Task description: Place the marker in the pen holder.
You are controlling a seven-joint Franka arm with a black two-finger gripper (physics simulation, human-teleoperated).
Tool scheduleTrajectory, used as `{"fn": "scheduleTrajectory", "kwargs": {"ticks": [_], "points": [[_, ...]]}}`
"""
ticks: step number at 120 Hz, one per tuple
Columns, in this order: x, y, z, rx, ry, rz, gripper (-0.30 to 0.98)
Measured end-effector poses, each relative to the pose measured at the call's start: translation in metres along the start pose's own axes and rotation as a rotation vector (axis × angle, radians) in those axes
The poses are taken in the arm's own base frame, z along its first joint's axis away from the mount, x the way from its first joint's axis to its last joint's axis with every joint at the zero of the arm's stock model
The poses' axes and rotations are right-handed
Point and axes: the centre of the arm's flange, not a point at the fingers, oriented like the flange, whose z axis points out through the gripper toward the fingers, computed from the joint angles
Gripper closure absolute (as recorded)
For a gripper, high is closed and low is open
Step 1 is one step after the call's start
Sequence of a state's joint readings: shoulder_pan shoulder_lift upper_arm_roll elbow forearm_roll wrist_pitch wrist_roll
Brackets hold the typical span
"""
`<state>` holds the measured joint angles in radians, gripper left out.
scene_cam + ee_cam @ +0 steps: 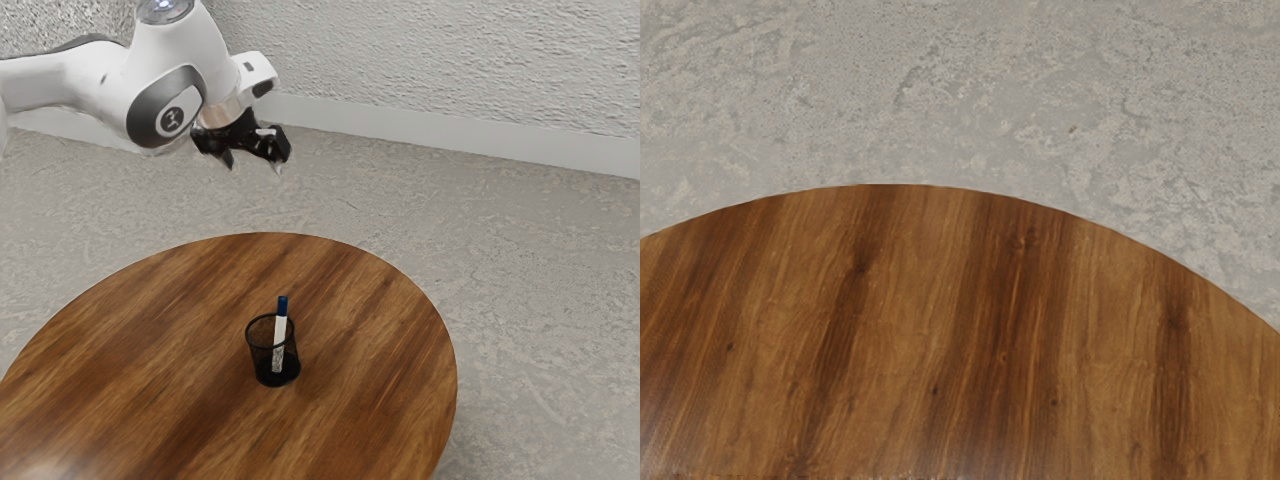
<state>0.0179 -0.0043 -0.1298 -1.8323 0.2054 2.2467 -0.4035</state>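
Observation:
High above the table's far edge, my gripper (254,168) is open, its two fingertips apart with nothing between them. The marker (280,335), white with a dark blue end up, stands inside the black mesh pen holder (262,358), leaning slightly. Its lower part shows through the mesh, and its blue end rises above the rim. The pen holder is upright on the round wooden table, well below my gripper and apart from it.
The round brown wooden table (375,330) has its curved edge toward the exterior view's right. In the wrist view are the wooden tabletop (940,340) and grey floor (970,90) beyond its rim. A pale textured wall (450,60) stands behind the arm.

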Motion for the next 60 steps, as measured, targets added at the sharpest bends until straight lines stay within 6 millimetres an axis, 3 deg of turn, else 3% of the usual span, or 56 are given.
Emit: {"fn": "scheduleTrajectory", "kwargs": {"ticks": [12,24,42,60], "points": [[0.018,-0.028,-0.029,0.039,-0.097,-0.033,0.04],[0.027,-0.054,-0.044,0.054,-0.202,-0.064,0.03],[0.023,-0.085,-0.046,0.075,-0.326,-0.083,0.01],[0.015,-0.097,-0.045,0.084,-0.395,-0.069,0.01]]}}
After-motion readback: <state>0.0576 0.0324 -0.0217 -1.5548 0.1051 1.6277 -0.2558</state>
